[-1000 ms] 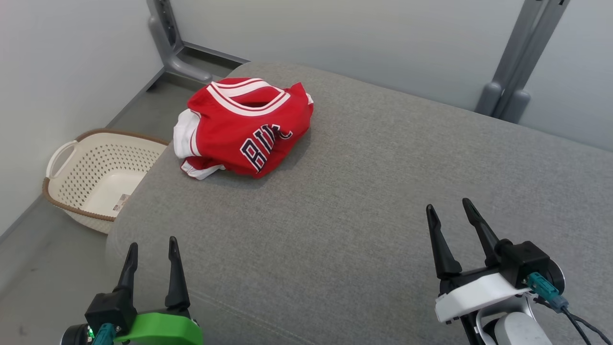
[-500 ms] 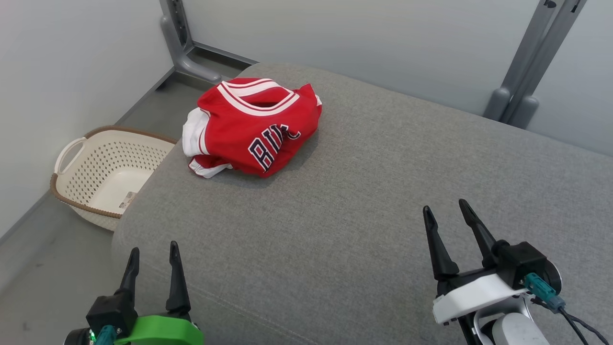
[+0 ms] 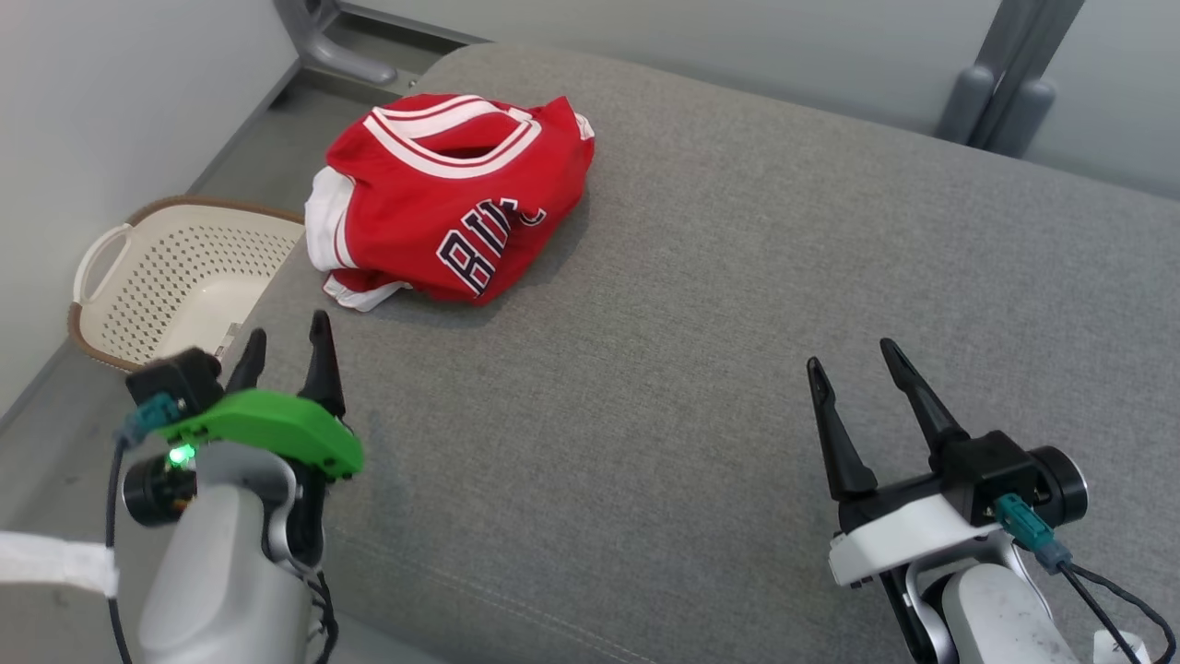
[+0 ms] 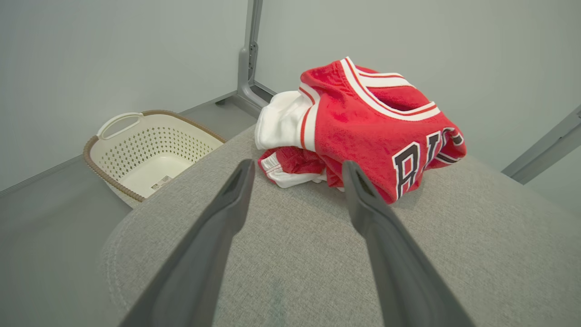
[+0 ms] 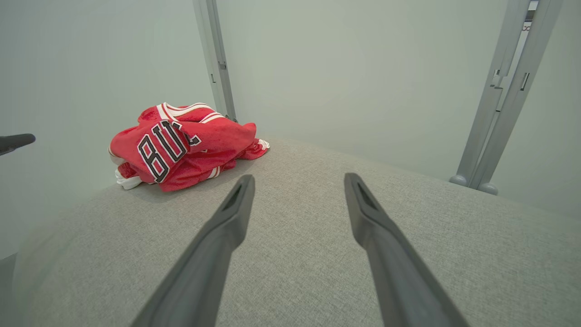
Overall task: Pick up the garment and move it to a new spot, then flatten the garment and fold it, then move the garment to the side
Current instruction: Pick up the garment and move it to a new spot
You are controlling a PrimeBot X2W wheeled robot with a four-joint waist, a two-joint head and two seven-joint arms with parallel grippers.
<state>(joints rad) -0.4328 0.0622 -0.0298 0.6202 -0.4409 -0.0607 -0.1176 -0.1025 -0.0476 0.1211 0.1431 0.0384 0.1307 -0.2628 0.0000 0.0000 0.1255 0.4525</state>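
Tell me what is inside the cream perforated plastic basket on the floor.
Visible inside the cream perforated plastic basket: its pale bottom with a small label. The grey fabric cushion covers its near corner, so that part is hidden.

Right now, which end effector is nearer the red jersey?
Left. The left end effector sits just short of the red jersey, pointing at it; the right end effector is well off to its right.
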